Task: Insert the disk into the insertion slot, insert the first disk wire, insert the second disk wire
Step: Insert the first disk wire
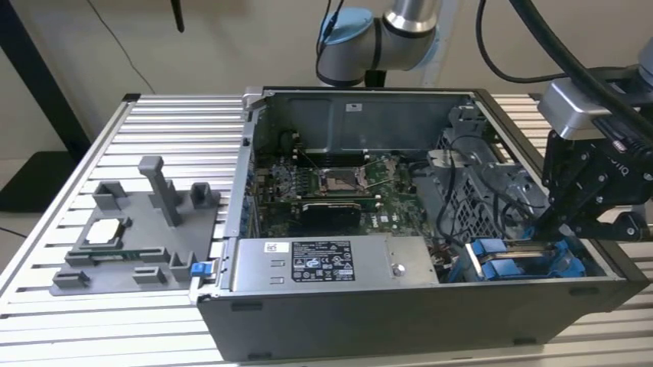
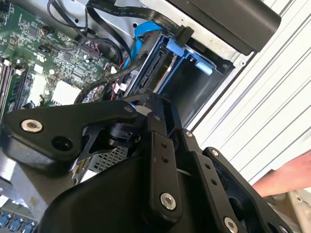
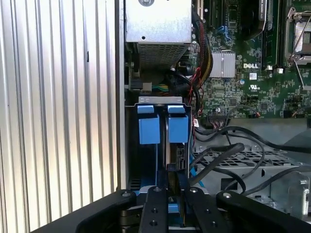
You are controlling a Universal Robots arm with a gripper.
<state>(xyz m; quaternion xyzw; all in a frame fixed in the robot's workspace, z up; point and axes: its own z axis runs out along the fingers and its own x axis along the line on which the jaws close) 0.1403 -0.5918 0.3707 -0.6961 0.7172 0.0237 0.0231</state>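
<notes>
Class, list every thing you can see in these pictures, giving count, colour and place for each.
Table: one, silver, slatted.
Case: one, dark grey, open, on the table.
Motherboard: one, green, inside the case.
Power supply: one, silver, inside the case beside the slot.
Slot: one, grey with blue tabs, case corner at the exterior view's right.
Disk: one, silver-grey in a blue carrier, on edge in the slot.
Cables: several, black, beside the slot.
Fixture: one, grey, on the table at the exterior view's left.
Arm: one, silver and blue, behind the case.
Gripper: one, black, above the slot.
</notes>
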